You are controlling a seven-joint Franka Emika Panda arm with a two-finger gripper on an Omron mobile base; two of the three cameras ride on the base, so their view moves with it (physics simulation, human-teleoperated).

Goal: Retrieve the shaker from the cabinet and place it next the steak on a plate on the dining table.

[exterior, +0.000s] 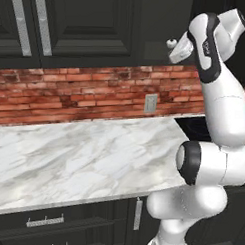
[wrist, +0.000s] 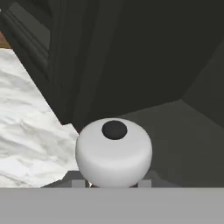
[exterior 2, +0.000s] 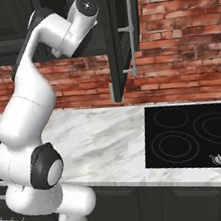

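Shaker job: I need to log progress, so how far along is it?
Done: the cabinet door stands open and the claw is shut on the shaker, whose white top sits between its tips. In hand: the shaker is up at the cabinet, above the marble counter. Left: carrying it to the dining table and setting it by the steak.

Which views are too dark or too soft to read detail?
Hand view: cabinet interior nearly black, shaker top evenly lit, soft-edged. Left base view: cabinet doors dim, counter bright, no glare. Right base view: open door dark, stovetop flat black, rings faint.
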